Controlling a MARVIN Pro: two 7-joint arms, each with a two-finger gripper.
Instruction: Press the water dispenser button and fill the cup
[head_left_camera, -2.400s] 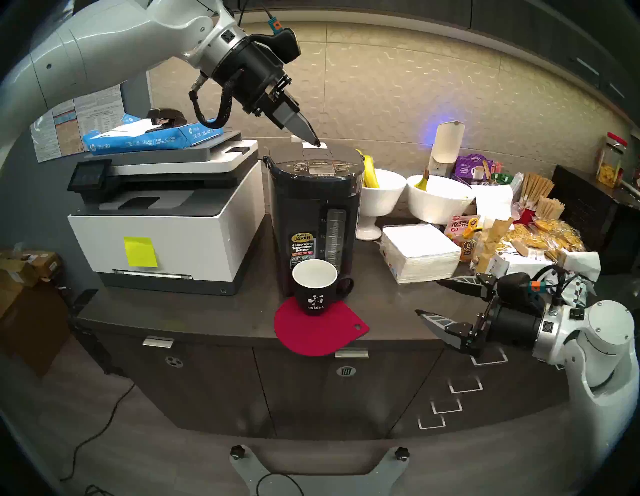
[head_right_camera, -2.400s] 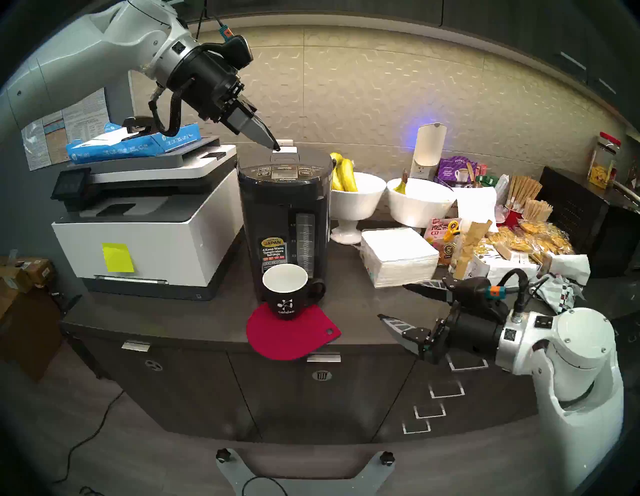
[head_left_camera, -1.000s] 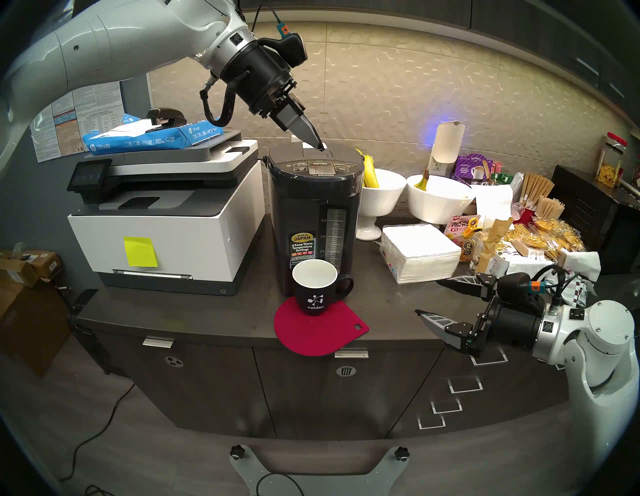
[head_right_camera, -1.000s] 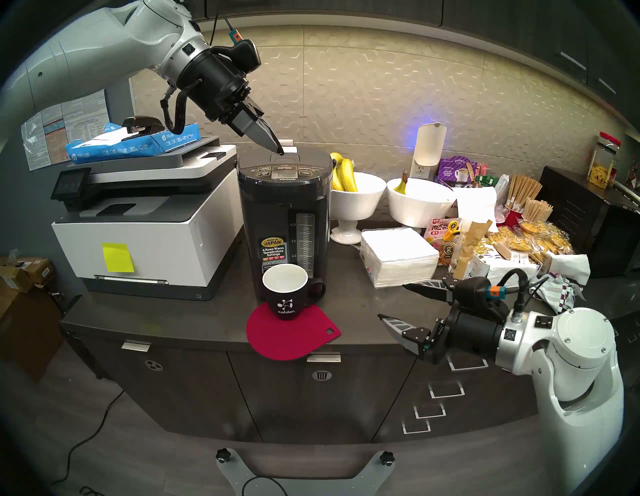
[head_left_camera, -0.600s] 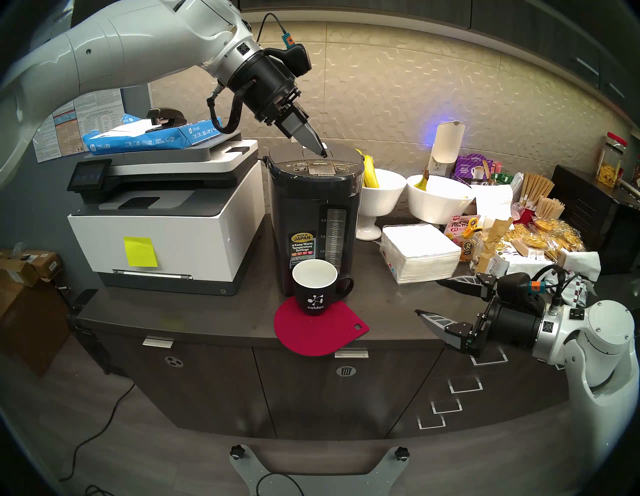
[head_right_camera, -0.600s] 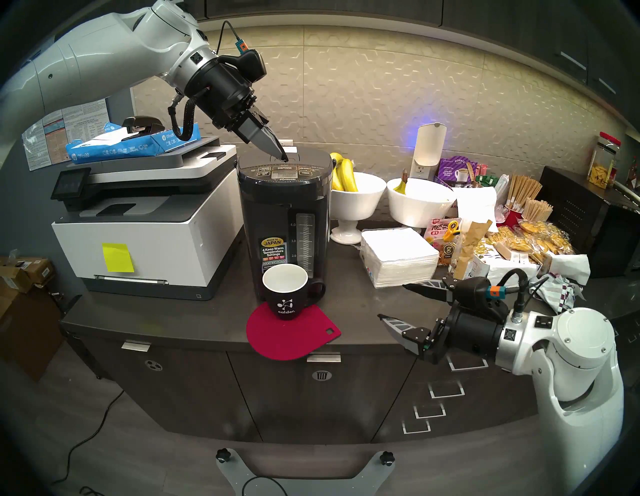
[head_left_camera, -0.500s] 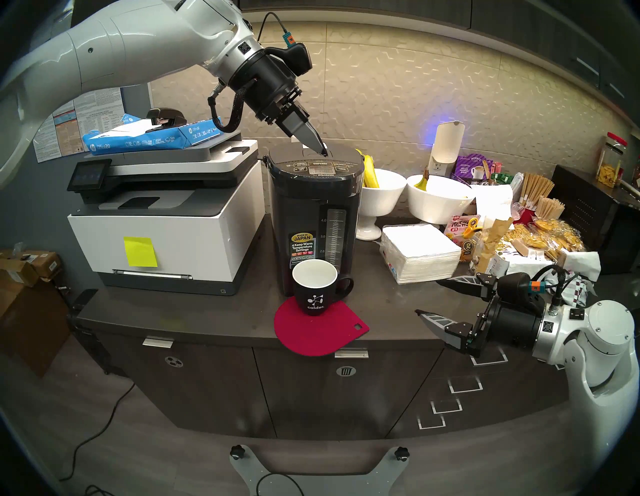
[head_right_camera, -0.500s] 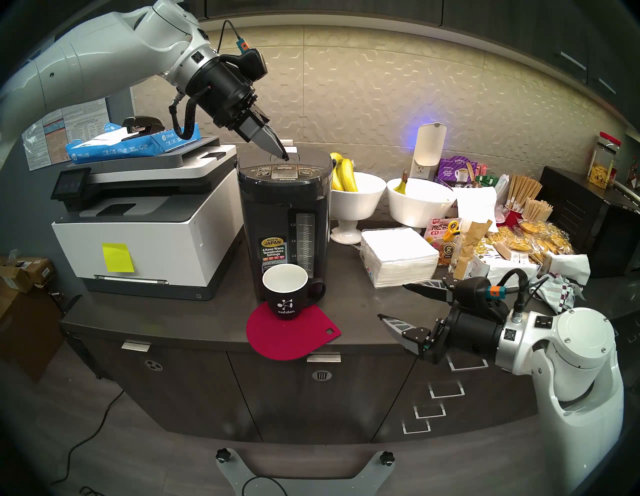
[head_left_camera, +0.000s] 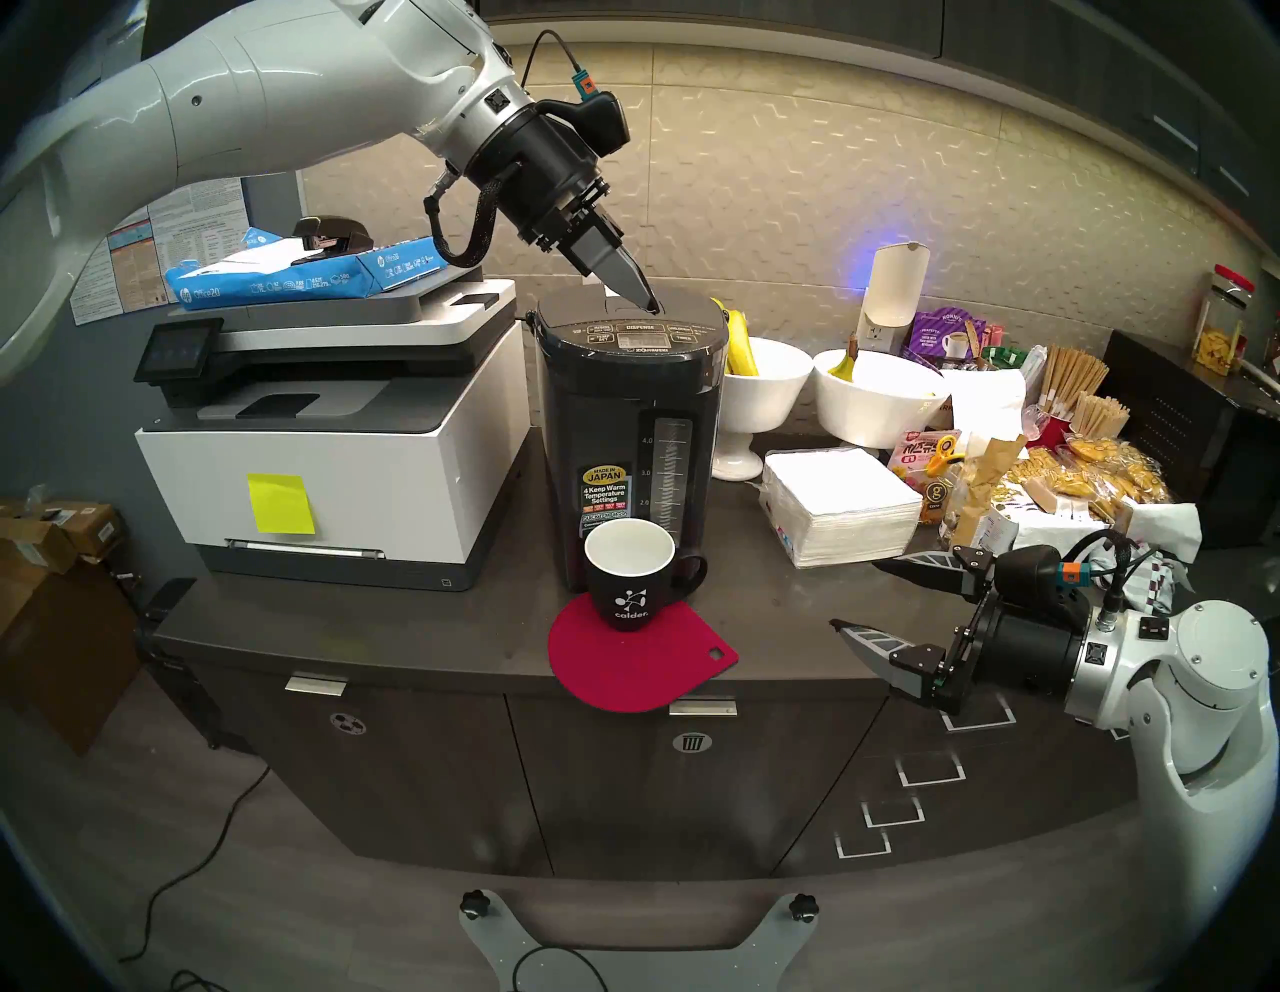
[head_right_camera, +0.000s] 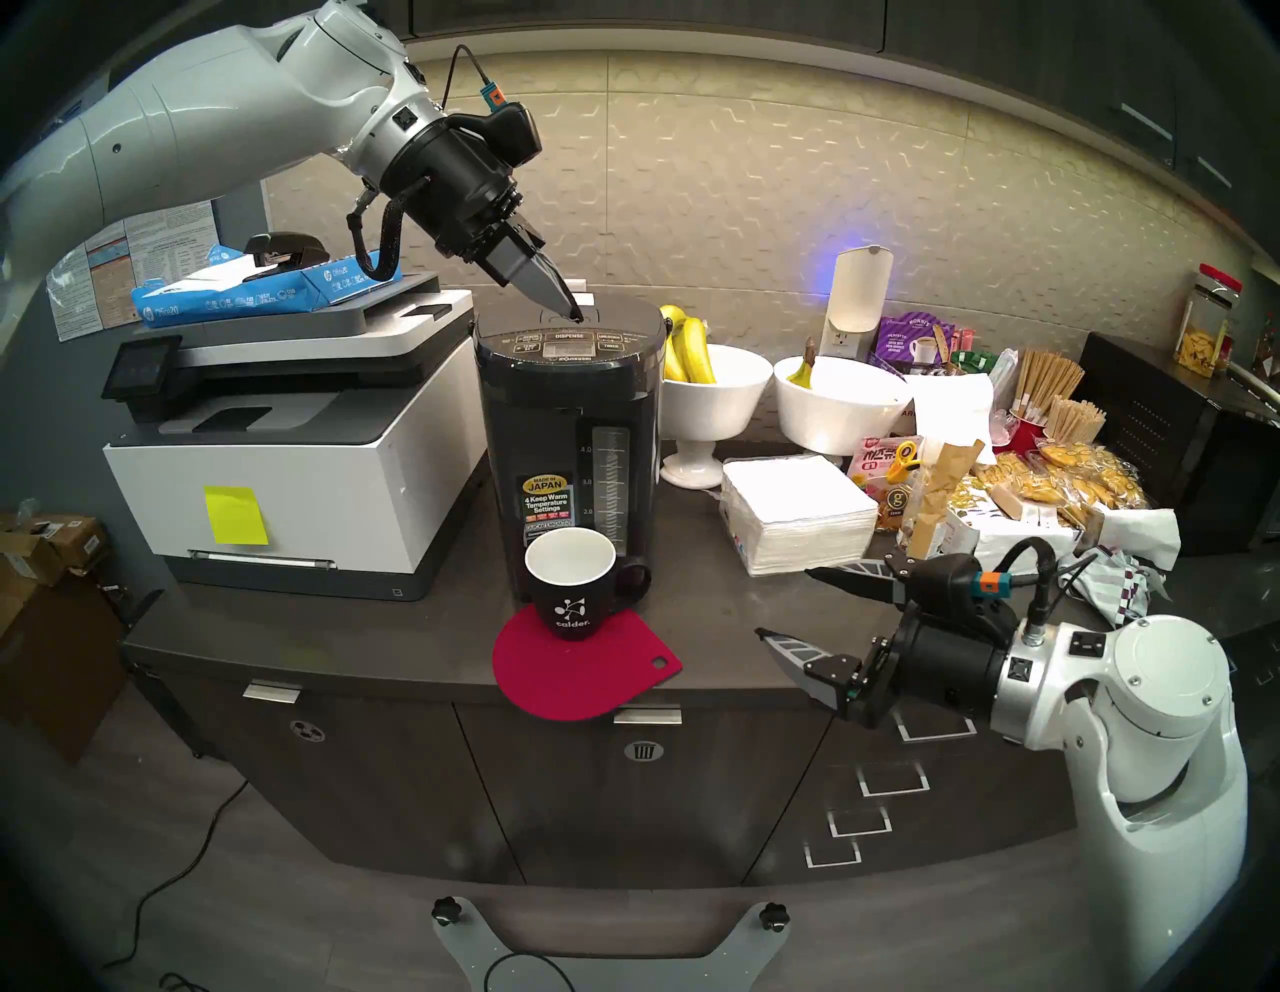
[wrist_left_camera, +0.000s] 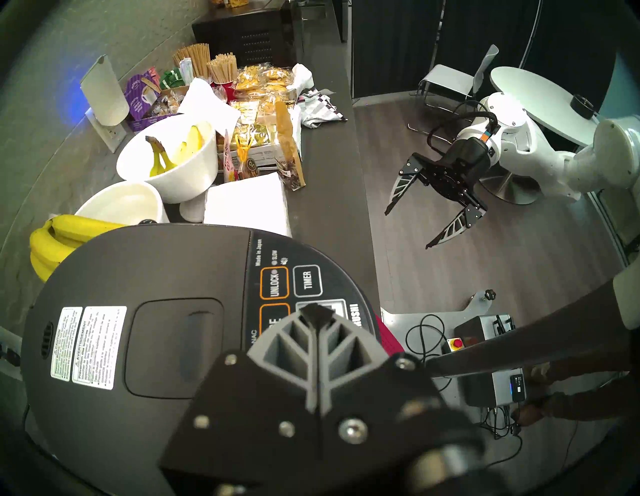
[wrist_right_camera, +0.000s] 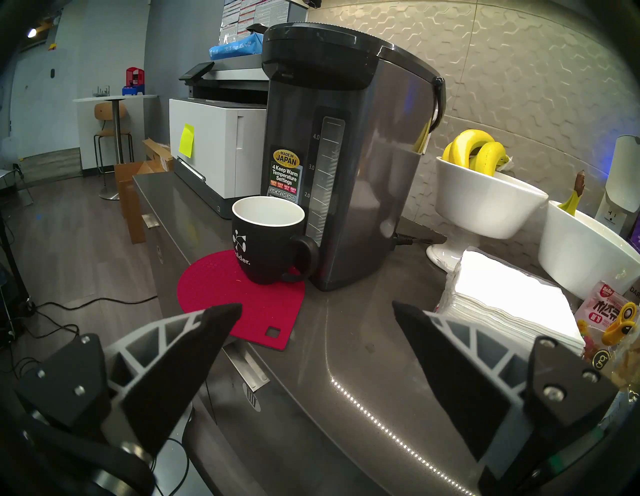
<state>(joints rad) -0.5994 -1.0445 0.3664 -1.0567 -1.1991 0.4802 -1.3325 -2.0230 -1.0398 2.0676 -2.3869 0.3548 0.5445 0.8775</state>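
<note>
The dark grey water dispenser (head_left_camera: 627, 429) stands mid-counter beside the printer. Its DISPENSE button (head_left_camera: 640, 328) sits on the top panel, half hidden by my fingers in the left wrist view (wrist_left_camera: 275, 320). My left gripper (head_left_camera: 651, 305) is shut with nothing in it and points down at the lid, just behind that button; I cannot tell whether it touches. The black cup (head_left_camera: 629, 578) stands empty on a red mat (head_left_camera: 644, 668) against the dispenser's front. My right gripper (head_left_camera: 855, 594) hangs open and empty at the counter's right front, well clear of the cup (wrist_right_camera: 268, 239).
A white-and-grey printer (head_left_camera: 325, 457) with a blue paper ream stands left of the dispenser. To its right are white bowls (head_left_camera: 876, 402) with bananas, a napkin stack (head_left_camera: 838, 506) and snack packets. An UNLOCK button (wrist_left_camera: 274, 283) adjoins DISPENSE.
My left arm has swung right and lowered slightly, bringing the shut fingertips from the lid's rear label toward the button panel. Cup and right arm have not moved.
</note>
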